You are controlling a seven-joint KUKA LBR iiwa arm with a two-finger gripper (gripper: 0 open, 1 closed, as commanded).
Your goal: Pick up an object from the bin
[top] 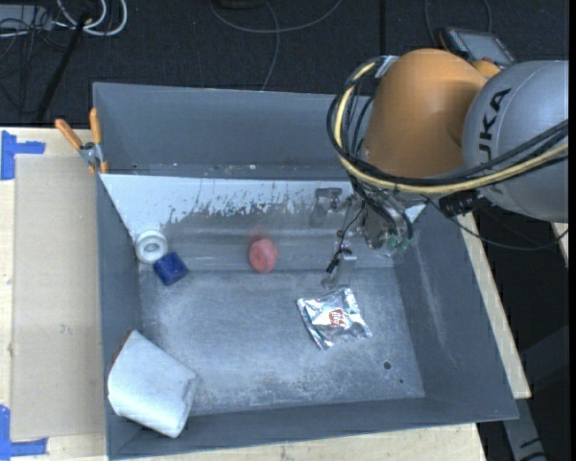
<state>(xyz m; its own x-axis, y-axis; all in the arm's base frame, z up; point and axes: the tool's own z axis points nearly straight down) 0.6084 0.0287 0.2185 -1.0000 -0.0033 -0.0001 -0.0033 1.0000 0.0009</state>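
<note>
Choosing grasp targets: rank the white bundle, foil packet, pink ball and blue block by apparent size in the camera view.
Largest first: white bundle, foil packet, then pink ball and blue block, roughly alike.

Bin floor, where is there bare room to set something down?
The widest bare patch lies mid-floor, bordered by the pink ball, blue block, white bundle and foil packet. A smaller one runs between the packet and the right wall. Tightest: the back right, where the tool hangs by the packet.

The packet [334, 318] is silver with red print, the ball [262, 254] pink, the block [171, 269] blue.
</note>
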